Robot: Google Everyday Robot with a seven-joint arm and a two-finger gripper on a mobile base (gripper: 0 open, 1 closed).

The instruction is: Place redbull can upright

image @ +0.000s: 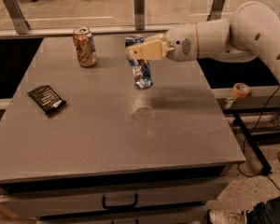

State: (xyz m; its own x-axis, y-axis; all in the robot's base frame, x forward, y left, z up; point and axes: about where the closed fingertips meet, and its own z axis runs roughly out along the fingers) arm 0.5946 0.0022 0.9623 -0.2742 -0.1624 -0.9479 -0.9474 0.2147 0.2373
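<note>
Gripper: my gripper (139,53) reaches in from the right edge and sits over the far half of the worktop (107,143), about midway between the left and right edges. Its tan fingers are clamped on the upper part of the redbull can (143,74).
Redbull can: it hangs roughly upright, with its dented body below the fingers. A shadow on the worktop beneath it suggests the base is off the surface.
Neighbours: a gold-brown can (85,46) stands near the far edge, left of the gripper and well apart from it. A black packet (46,99) lies flat near the left edge.
Risk, early release: if I let go while the base is off the worktop, the can may bounce and topple.
Risk, dented base: a crumpled bottom could rock once it is freed.
Risk, retreat: a finger dragging on the can as I pull away could tip it.
</note>
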